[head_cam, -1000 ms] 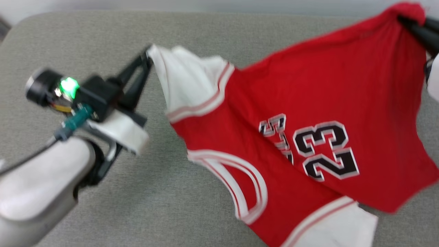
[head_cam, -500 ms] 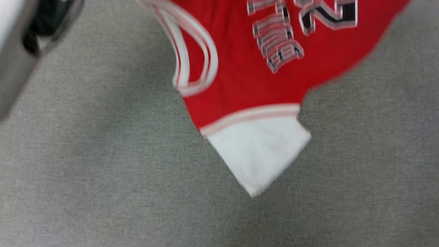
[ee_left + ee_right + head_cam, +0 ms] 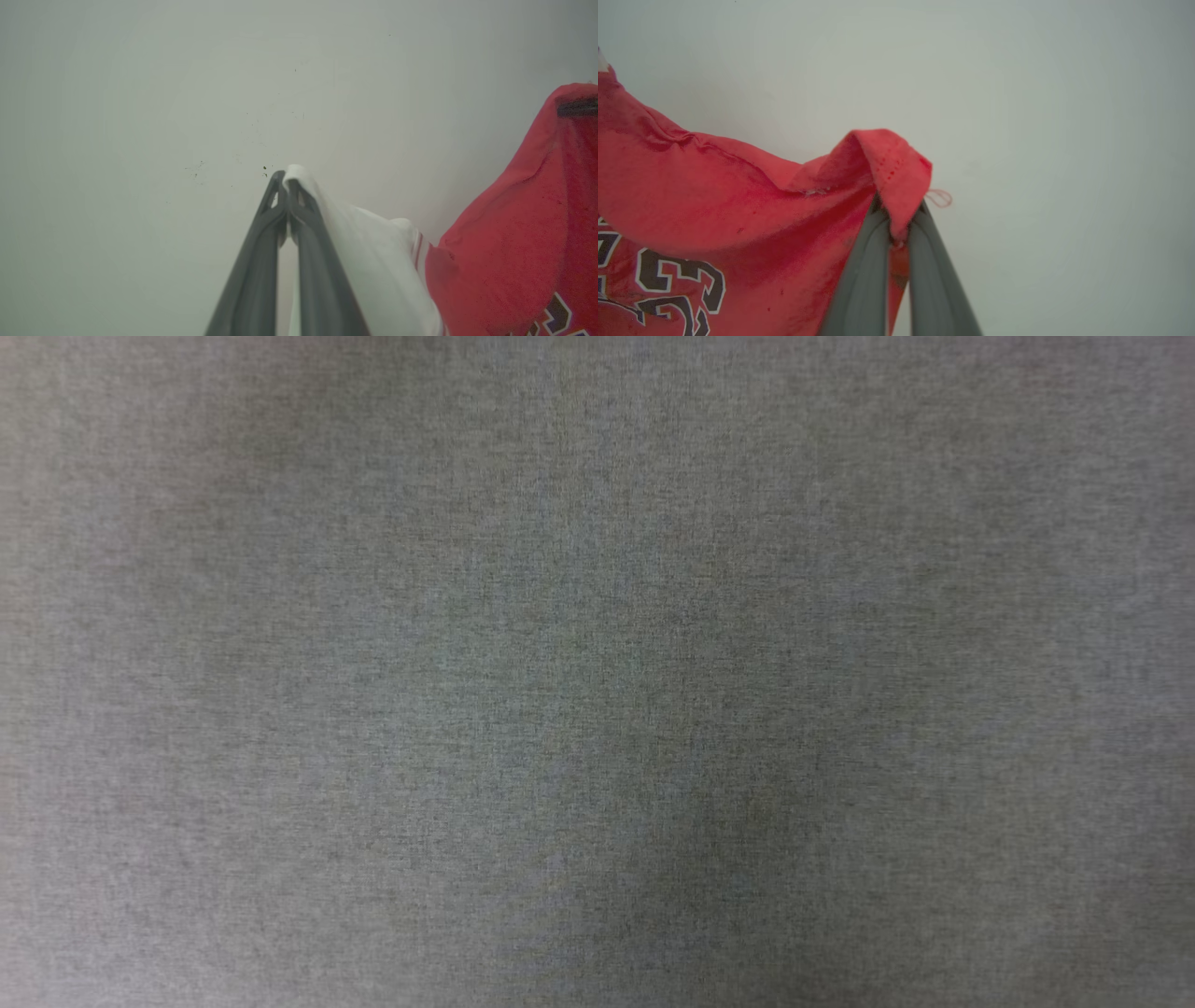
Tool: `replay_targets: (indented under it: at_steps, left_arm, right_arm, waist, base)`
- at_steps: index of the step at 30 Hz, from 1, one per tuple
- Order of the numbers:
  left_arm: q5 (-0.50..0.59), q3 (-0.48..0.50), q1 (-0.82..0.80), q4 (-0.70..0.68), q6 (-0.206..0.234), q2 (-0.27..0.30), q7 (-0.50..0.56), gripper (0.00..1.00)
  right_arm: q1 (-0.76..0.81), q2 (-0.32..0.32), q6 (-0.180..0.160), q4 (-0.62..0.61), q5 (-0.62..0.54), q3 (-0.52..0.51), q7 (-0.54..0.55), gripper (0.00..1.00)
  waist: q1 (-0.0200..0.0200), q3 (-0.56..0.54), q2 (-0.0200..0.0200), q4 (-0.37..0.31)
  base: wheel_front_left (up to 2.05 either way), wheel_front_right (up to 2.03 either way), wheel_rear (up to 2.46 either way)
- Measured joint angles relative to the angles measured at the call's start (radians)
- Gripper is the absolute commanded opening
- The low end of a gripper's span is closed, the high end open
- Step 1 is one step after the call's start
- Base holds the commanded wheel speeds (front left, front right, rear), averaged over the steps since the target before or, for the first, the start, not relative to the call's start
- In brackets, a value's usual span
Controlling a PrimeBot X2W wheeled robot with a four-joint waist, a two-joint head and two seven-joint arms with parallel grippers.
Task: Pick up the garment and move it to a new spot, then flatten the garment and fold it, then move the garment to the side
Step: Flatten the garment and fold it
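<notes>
We hold the shirt (image 3: 504, 242) up off the counter (image 3: 597, 672). At mid-frame our left pincer (image 3: 286, 179) pinches its white sleeve (image 3: 369, 252), and our right pincer (image 3: 899, 212) grips a red corner (image 3: 887, 158). By our judgement, laying it down, flattening, folding and moving it aside are still to do.

The red garment (image 3: 714, 200) with a black "23" hangs in the air, pinched at one white sleeve tip and one red corner.

one garment (image 3: 714, 200) and two hands (image 3: 285, 179) (image 3: 898, 219)
</notes>
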Motion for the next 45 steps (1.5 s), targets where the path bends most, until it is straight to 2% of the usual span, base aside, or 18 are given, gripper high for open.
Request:
replay_targets:
  at_steps: [3,11,17,23,29,32,39,45]
  left_arm:
    - [0.01,-0.009,-0.045,0.064,-0.03,-0.002,-0.007,0.0]
    - [0.004,-0.037,-0.013,0.199,-0.056,-0.03,-0.067,0.0]
    - [-0.025,-0.053,0.129,0.264,-0.072,-0.044,-0.105,0.0]
    - [-0.043,-0.046,0.337,0.259,-0.076,-0.043,-0.117,0.0]
    - [-0.039,0.025,0.63,0.1,-0.03,-0.018,-0.119,0.0]
    - [-0.04,0.064,0.809,-0.001,0.005,0.017,-0.119,0.0]
    - [-0.023,0.05,1.174,-0.2,0.086,0.069,-0.119,0.0]
    - [-0.048,0.012,1.409,-0.322,0.15,0.119,-0.097,0.0]
  right_arm:
    - [-0.048,0.008,0.0,0.044,0.007,0.048,-0.021,0.0]
    - [-0.027,0.023,0.0,0.164,0.085,0.157,-0.088,0.0]
    - [0.094,0.06,0.0,0.259,0.152,0.221,-0.161,0.0]
    - [0.258,0.093,0.0,0.311,0.226,0.301,-0.228,0.0]
    - [0.447,0.091,0.0,0.285,0.306,0.38,-0.292,0.0]
    - [0.542,0.072,0.0,0.249,0.345,0.413,-0.314,0.0]
    - [0.74,-0.045,0.0,0.139,0.429,0.492,-0.316,0.0]
    - [0.898,-0.117,0.0,0.074,0.52,0.496,-0.33,0.0]
  waist:
    - [0.0,0.027,0.0,0.002]
    - [0.0,0.071,0.0,0.019]
    - [0.0,0.066,0.0,0.026]
    - [-0.0001,0.024,0.0,0.023]
    - [-0.0001,-0.045,0.0,0.02]
    - [-0.0001,-0.092,0.0,0.019]
    - [-0.0002,-0.216,0.0,0.021]
    - [-0.0003,-0.317,0.0,0.017]
  base:
    - [0.0,0.0,0.0]
    - [0.0,0.0,0.0]
    - [0.0,0.0,0.0]
    - [0.0,0.0,0.0]
    - [0.0,0.0,0.0]
    - [0.0,0.0,0.0]
    - [0.0,0.0,0.0]
    - [0.0,0.0,0.0]
